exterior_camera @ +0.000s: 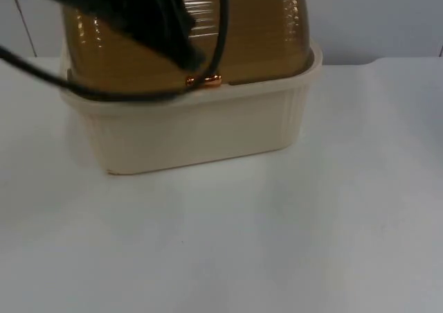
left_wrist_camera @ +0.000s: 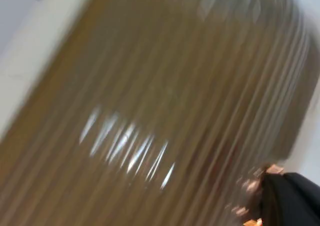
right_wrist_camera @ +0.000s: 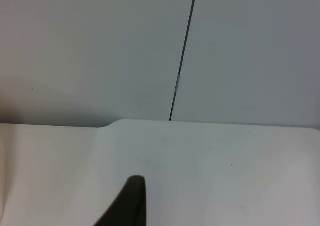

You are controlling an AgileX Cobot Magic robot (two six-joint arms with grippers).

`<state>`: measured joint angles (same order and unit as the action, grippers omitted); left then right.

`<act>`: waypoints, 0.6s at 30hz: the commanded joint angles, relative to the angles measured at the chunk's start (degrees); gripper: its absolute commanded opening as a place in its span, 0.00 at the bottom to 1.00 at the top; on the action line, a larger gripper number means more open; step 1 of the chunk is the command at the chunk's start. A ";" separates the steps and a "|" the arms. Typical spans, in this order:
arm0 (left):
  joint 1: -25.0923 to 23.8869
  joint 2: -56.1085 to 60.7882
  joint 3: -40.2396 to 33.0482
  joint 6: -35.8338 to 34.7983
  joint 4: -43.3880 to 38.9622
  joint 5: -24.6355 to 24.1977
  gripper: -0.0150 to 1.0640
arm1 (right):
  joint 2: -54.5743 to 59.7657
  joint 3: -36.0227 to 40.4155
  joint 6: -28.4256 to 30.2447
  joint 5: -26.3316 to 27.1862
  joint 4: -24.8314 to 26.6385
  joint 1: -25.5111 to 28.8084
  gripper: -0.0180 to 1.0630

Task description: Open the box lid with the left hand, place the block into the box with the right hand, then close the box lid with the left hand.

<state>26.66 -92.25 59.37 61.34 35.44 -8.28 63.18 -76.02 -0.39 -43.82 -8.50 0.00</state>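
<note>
1. Box (exterior_camera: 201, 129): cream ribbed base on the white worktop (exterior_camera: 277, 244), far left-centre, against the grey partition wall (exterior_camera: 374, 15)
2. Lid (exterior_camera: 256, 29): amber, translucent, ribbed dome, down on the box rim, copper latch (exterior_camera: 205, 82) at its near edge
3. Left gripper (exterior_camera: 181, 46): over the lid's near left side, just above the latch; can't tell how wide the jaws are
4. Right gripper (right_wrist_camera: 127, 206): low over bare worktop, facing the partition wall; can't tell its opening
</note>
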 commanded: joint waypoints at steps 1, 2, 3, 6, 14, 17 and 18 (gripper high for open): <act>0.34 3.26 -0.16 -0.76 9.51 -2.63 0.01 | -0.55 -0.26 -0.26 -0.39 0.02 0.21 0.99; 0.09 4.66 -0.16 -0.76 12.58 -4.08 0.01 | -0.55 -0.26 -0.26 -0.39 0.02 0.21 0.99; 0.09 5.77 -0.16 -1.35 14.72 -5.22 0.01 | -0.55 -0.26 -0.26 -0.39 0.15 0.21 0.99; -0.04 8.67 -0.24 -5.07 16.45 -6.88 0.01 | -0.55 -0.26 -0.26 -0.50 0.15 0.21 0.99; -12.11 17.54 -0.24 -13.72 13.29 -10.58 0.01 | -0.55 -0.26 -0.26 -0.71 1.55 0.06 0.99; -18.10 21.55 -0.24 -14.44 10.44 -14.50 0.01 | -0.55 -0.26 -0.26 -0.37 2.14 -0.04 0.99; -20.62 23.37 -0.24 -16.81 7.64 -15.13 0.01 | -0.55 -0.26 -0.26 -0.37 2.34 -0.04 0.99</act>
<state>10.20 -72.41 59.37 47.85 47.34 -20.60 63.18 -76.02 -0.44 -44.18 -6.91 0.00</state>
